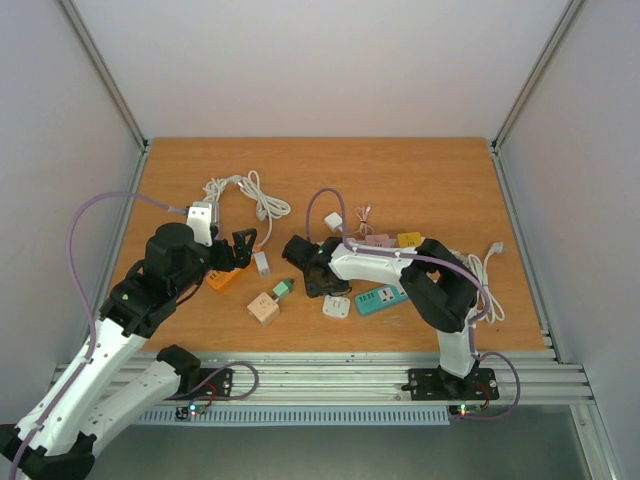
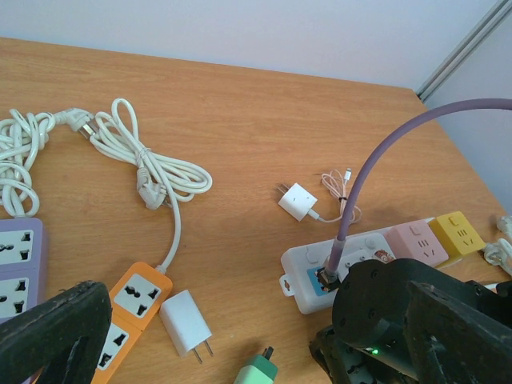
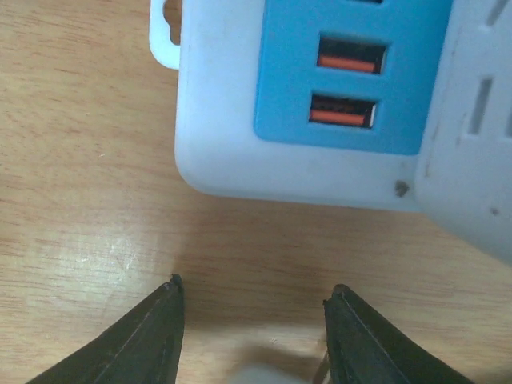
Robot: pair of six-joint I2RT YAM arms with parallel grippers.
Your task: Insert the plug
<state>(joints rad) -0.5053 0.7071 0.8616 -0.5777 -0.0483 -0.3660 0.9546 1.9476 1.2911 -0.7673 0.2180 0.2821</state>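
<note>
right gripper [image 3: 255, 286], half-spread, hovers beside the usb ports [image 3: 346, 110] of the white power strip [image 3: 224, 128] to line up insertion; whether it pinches the pale blur [image 3: 260, 374] inside is unclear.

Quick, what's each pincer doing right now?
Left pincer: open, holding nothing.
Right pincer: open over the table; nothing clearly held.

A wooden surface [image 1: 420, 180] of warm orange-brown grain lay beneath the left tool [image 1: 243, 250] and the right tool [image 3: 252, 282]. Beyond them stood a plain white back wall [image 1: 320, 60], flanked by pale side walls [image 1: 50, 150] and joined by grey metal posts [image 1: 105, 75]. Along the table's near edge ran an aluminium rail [image 1: 340, 370]. The light was soft and even.
</note>
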